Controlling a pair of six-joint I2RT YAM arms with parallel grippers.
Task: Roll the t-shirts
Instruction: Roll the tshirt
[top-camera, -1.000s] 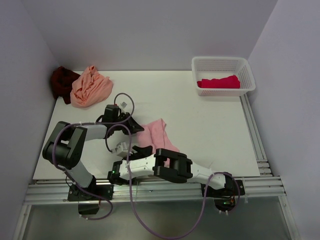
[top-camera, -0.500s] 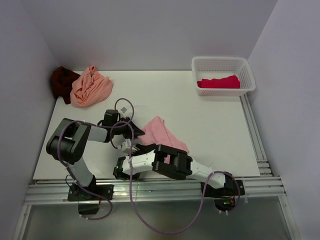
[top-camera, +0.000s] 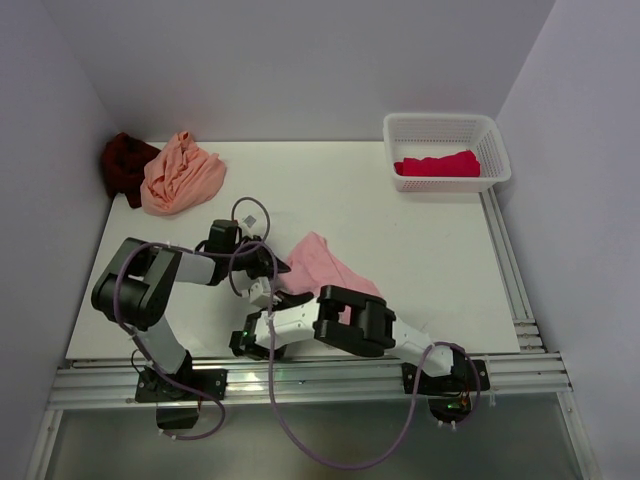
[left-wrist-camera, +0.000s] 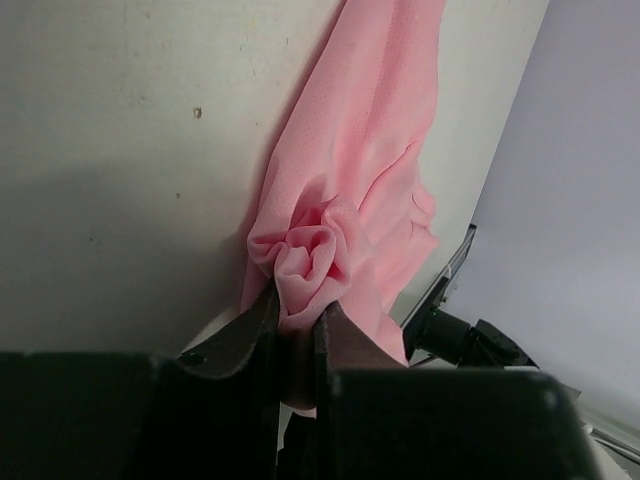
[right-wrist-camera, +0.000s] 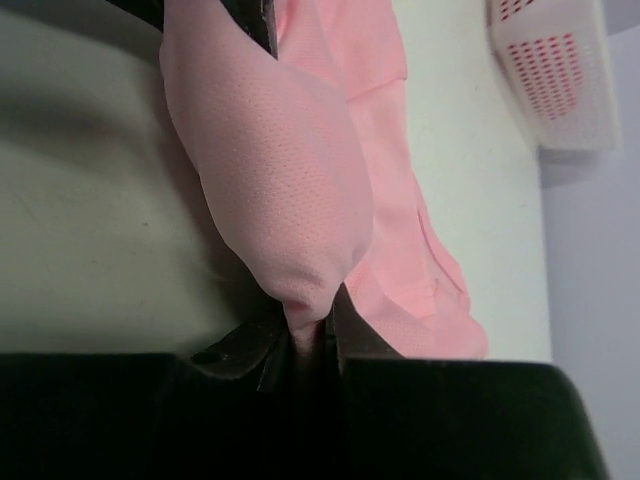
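The light pink t-shirt (top-camera: 325, 262) lies bunched on the white table, left of centre. My left gripper (top-camera: 280, 270) is shut on a rolled fold at the shirt's near-left end; in the left wrist view that fold (left-wrist-camera: 315, 250) bulges out above the pinching left gripper (left-wrist-camera: 298, 320). My right gripper (top-camera: 266, 296), coming in low from the right, is shut on the same end, and a puffed lobe of cloth (right-wrist-camera: 270, 170) rises from the right gripper (right-wrist-camera: 312, 318). The two grippers sit close together, and the rest of the shirt (right-wrist-camera: 400, 230) trails off to the right.
A peach-orange t-shirt (top-camera: 180, 172) and a dark maroon one (top-camera: 122, 165) lie crumpled in the back left corner. A white lattice basket (top-camera: 445, 128) at the back right holds a crimson-pink t-shirt (top-camera: 437, 163). Metal rails (top-camera: 510, 270) run along the right and near edges.
My right gripper has closed from wide open onto the pink shirt's near end. The left gripper kept its grip on the shirt's near-left end.
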